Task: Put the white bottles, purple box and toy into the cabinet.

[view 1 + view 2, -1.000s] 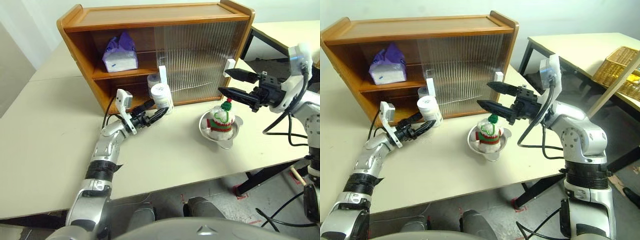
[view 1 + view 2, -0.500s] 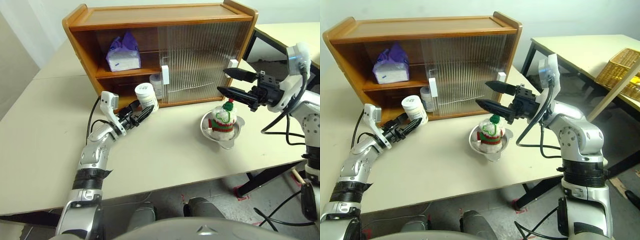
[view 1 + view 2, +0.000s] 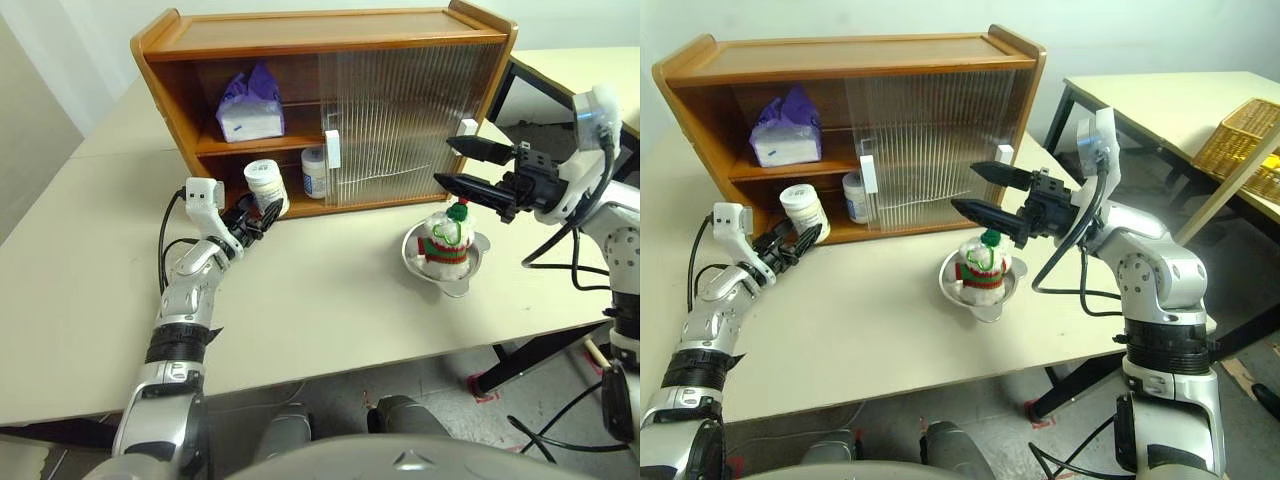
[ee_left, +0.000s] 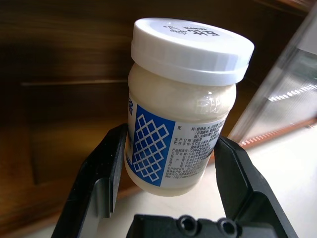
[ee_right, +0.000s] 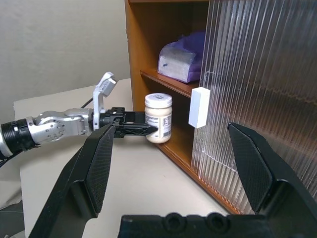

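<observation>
in front of the cabinet: left gripper (image 3: 262, 212) clamps a white bottle (image 3: 267, 186) by its sides, upright, just outside the cabinet's (image 3: 330, 30) open lower shelf.
right of that, off the cabinet's front: toy (image 3: 444, 239) sits in a steel bowl (image 3: 470, 270) on the table (image 3: 90, 270); right gripper (image 3: 462, 165) hangs above it, jaws wide apart, empty.
inside the cabinet, lower shelf: second white bottle (image 3: 313, 172) stands by the sliding door's (image 3: 400, 110) edge.
inside the cabinet, upper shelf: purple box (image 3: 246, 104) already stowed.
step: shelving the held bottle, it seems.
next: likely carry it into the lower shelf, set it down, release; toy remains.
</observation>
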Available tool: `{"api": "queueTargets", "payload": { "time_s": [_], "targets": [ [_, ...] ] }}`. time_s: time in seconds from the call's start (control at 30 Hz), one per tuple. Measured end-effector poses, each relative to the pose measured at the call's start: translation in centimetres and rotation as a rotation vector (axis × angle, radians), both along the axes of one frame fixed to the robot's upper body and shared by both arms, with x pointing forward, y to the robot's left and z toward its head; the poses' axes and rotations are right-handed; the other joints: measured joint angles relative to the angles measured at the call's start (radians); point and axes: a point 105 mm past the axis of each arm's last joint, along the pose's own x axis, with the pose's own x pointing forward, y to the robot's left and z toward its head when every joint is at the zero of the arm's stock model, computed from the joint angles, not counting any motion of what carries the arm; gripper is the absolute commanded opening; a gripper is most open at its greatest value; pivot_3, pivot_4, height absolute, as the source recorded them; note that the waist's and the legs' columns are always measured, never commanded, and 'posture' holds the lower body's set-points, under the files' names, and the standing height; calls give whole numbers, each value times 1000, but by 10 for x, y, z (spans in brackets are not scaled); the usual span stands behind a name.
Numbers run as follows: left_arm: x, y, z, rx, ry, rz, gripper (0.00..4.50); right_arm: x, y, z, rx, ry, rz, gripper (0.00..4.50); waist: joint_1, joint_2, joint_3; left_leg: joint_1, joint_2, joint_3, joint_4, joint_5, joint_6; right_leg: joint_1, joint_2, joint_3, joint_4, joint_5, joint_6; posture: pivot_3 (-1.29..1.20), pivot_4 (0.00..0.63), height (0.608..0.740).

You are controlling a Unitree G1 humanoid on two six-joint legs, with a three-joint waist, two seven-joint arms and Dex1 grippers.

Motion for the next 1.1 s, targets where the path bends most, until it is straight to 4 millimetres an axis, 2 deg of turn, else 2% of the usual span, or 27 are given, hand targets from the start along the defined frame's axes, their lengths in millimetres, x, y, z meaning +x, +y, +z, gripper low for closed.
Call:
{"api": "queueTargets", "payload": {
  "time_s": [0.27, 0.7, 1.03, 1.1],
  "targets": [
    [17, 5, -10, 55, 26, 120, 3030, -1, 0, 0, -3, 0, -3, 4500, -1, -1, 1, 0, 0, 0, 0, 0, 0, 0, 0, 1, 0, 1, 1, -162, 16, 740],
    [49, -5, -15, 80, 73, 262, 3030, -2, -1, 0, -12, -3, -14, 4500, -6, -2, 1, 0, -2, 1, 1, 2, 3, 1, 0, 1, -1, 2, 5, -186, 14, 740],
    [55, -9, -19, 99, 89, 315, 3030, -3, -2, 1, -23, -10, -21, 4500, -32, -2, 1, 0, -5, 1, 1, 3, 5, 2, 0, 1, -1, 2, 7, -196, 8, 740],
    [55, -9, -20, 109, 89, 316, 3772, -3, -2, 1, -24, -10, -24, 4500, -36, -2, 1, 0, -6, 1, 1, 3, 5, 2, -1, 1, -1, 2, 7, -194, 7, 740]
  ]
}}
